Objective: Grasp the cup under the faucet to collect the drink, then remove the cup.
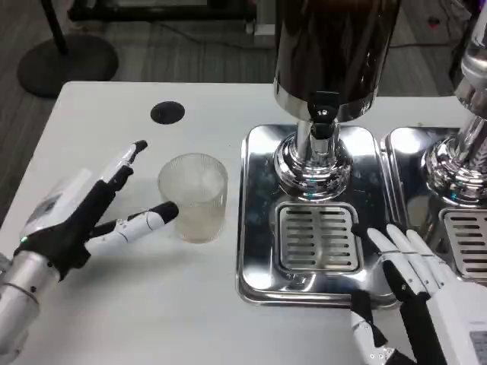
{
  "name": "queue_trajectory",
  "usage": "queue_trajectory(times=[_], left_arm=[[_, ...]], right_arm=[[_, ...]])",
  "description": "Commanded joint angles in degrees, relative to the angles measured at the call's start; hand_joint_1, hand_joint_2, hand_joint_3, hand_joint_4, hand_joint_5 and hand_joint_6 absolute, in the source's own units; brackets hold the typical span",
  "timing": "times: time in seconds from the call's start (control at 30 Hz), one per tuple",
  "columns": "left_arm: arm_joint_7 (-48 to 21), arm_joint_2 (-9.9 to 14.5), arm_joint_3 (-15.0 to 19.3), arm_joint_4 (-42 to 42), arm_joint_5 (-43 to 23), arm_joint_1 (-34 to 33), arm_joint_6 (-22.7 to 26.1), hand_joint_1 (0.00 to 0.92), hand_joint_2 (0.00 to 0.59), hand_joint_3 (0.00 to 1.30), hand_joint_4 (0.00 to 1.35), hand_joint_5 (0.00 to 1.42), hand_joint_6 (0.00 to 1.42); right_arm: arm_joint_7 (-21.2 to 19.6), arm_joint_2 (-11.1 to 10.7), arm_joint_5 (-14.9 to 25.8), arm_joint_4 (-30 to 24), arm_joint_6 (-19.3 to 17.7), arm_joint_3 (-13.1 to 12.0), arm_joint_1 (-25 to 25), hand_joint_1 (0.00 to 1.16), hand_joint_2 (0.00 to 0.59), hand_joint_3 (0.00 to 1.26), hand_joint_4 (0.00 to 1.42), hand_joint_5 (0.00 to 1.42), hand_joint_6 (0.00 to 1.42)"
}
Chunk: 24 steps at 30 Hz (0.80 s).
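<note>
A clear ribbed plastic cup [195, 196] stands upright on the white table, left of the drink dispenser [327, 68]. The dispenser's black faucet tap [323, 106] hangs over a slotted drip grate [316, 237] in a shiny steel tray [255, 228]. My left hand [84, 213] lies left of the cup with its fingers spread; one fingertip reaches close to or touches the cup's near-left side, nothing is held. My right hand [415, 293] hovers at the tray's front right corner, fingers extended and apart, holding nothing.
A second dispenser with its own tray and grate [456, 198] stands at the right edge. A round black hole [167, 112] is set in the table behind the cup. The table's left and far edges drop to a grey floor.
</note>
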Motion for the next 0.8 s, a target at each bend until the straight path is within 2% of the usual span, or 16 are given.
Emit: queue_trajectory(times=[0.03,0.57,0.8], left_arm=[[-0.5,-0.5,-2.9,4.2,2.6,-3.5,0.5,0.003,0.03,0.0,0.0,0.1,0.14],[1.5,-3.0,-9.1,14.5,7.1,-13.3,3.1,0.015,0.018,0.0,0.0,0.07,0.12],[3.8,-3.6,-11.2,17.9,8.2,-16.1,1.2,0.018,0.021,0.0,0.0,0.05,0.12]], right_arm=[[-0.3,0.1,-0.1,-1.2,-0.2,0.0,0.4,0.43,0.526,0.18,0.11,0.1,0.2],[-0.2,0.8,-0.2,-2.6,-0.1,0.6,1.4,0.43,0.526,0.18,0.11,0.1,0.22],[0.0,1.3,0.7,-2.7,-0.1,0.5,1.5,0.44,0.517,0.18,0.11,0.11,0.24]])
